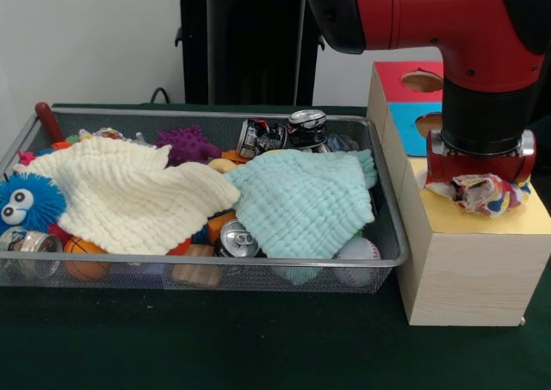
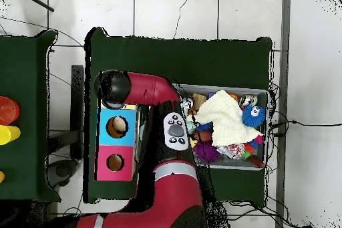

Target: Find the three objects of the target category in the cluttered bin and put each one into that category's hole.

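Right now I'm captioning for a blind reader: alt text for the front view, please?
A red robot arm presses a confetti-patterned cloth onto the yellow-topped wooden box. Beside it, the wire mesh bin holds a cream cloth and a mint-green cloth over toys and cans.

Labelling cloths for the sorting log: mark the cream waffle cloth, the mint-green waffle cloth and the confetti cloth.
cream waffle cloth (image 1: 129, 196): front view, middle of its spread surface in the bin.
mint-green waffle cloth (image 1: 301, 202): front view, centre of the draped cloth.
confetti cloth (image 1: 484, 192): front view, bunched part under the arm's end, over the yellow top.

Two cloths (image 1: 215, 201) lie in the bin (image 1: 392, 235) — box (image 1: 469, 265) just right.
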Available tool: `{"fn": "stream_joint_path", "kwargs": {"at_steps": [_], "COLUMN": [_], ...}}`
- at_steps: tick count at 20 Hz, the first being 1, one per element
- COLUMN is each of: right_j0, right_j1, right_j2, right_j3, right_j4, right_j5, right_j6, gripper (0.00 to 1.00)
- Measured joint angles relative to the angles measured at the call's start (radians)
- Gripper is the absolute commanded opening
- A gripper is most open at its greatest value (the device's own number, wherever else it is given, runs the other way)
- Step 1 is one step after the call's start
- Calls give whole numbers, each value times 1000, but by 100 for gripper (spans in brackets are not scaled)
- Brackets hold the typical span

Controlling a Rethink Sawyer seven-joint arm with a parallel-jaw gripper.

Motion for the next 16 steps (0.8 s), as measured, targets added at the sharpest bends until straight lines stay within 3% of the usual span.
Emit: {"fn": "stream_joint_path", "kwargs": {"at_steps": [16], "right_j0": [0], "right_j1": [-58], "right_j2": [1], "right_j3": [60], "right_j4": [-4], "right_j5": [-8], "right_j6": [0], "gripper": [100]}}
